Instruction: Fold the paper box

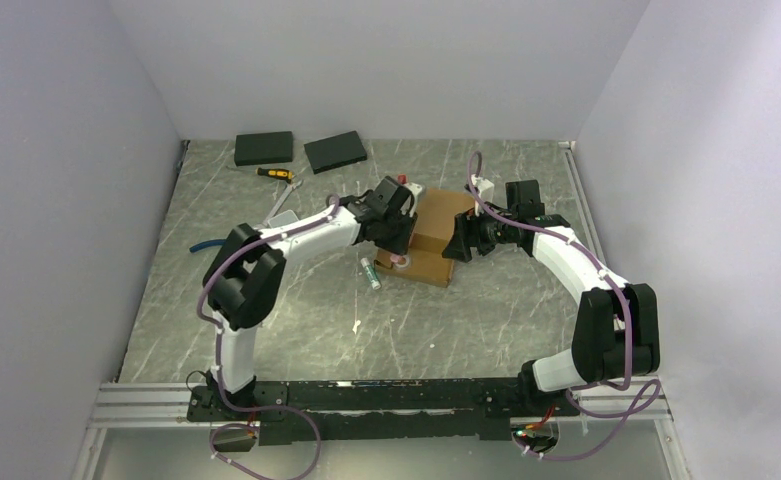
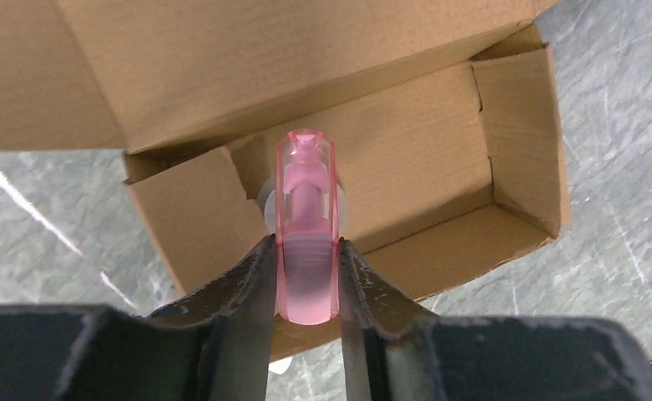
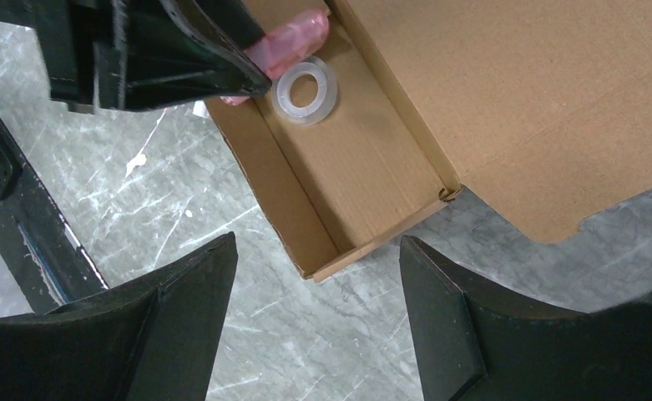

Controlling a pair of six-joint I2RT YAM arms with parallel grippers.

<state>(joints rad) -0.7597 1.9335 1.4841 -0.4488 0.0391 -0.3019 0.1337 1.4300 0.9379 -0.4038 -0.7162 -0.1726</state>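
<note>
The paper box (image 1: 432, 246) is an open brown cardboard carton at the table's middle, its lid flap (image 2: 222, 58) raised. It also shows in the right wrist view (image 3: 364, 167). My left gripper (image 2: 305, 246) is shut on a pink bottle, held over the box's left end (image 2: 197, 217). A clear tape roll (image 3: 305, 88) lies against the box floor. In the top view the left gripper (image 1: 396, 250) is at the box's left side. My right gripper (image 3: 318, 246) is open and empty above the box's corner; in the top view it (image 1: 463, 242) is at the box's right side.
Two black slabs (image 1: 264, 148) (image 1: 335, 151) lie at the back left, with a yellow-handled tool (image 1: 276, 174) near them. A green-and-white tube (image 1: 370, 273) lies just left of the box. A blue cable (image 1: 206, 243) is at the left. Walls close in three sides.
</note>
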